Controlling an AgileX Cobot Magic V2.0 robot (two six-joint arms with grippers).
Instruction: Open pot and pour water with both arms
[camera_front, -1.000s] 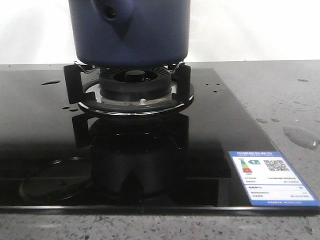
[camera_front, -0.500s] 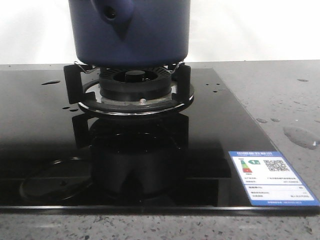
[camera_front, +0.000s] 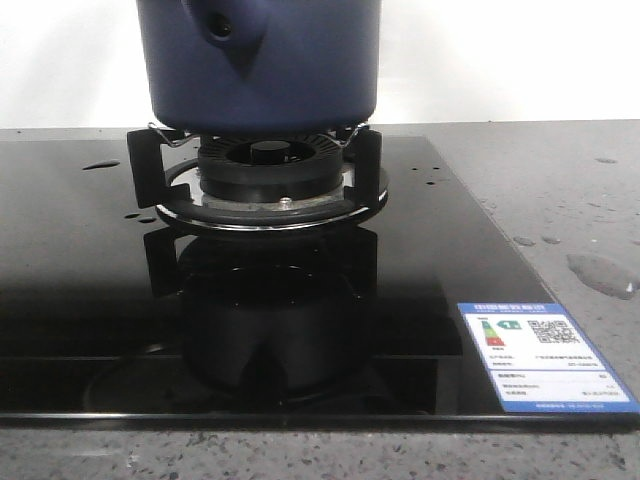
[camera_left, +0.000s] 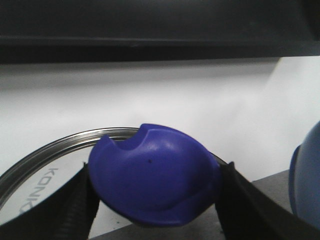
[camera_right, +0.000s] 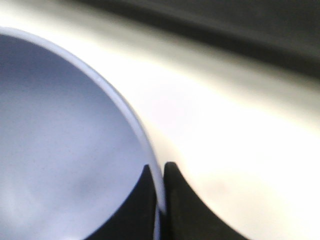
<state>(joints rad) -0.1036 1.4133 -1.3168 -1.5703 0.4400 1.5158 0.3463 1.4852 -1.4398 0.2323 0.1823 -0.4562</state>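
Note:
The dark navy pot (camera_front: 260, 60) stands on the burner's supports in the front view, with its top cut off and its handle stub (camera_front: 222, 25) facing me. Neither gripper shows there. In the left wrist view my left gripper (camera_left: 157, 171) is shut on the blue knob (camera_left: 152, 175) of a glass lid with a steel rim (camera_left: 60, 145), held in the air. In the right wrist view my right gripper (camera_right: 160, 172) pinches the thin rim (camera_right: 120, 107) of a smooth pale-blue round wall, apparently a bowl's. Water shows as a puddle (camera_front: 600, 272) and drops (camera_front: 102, 164).
The gas burner (camera_front: 270, 185) sits on a black glass hob (camera_front: 90, 260) with an energy label (camera_front: 545, 355) at its front right. A grey speckled counter (camera_front: 560, 180) lies to the right. A blue rounded shape (camera_left: 306, 180) shows beside the lid.
The round reflection of the lid on the hob's front left has shifted right and still shows faintly. The pot has not moved.

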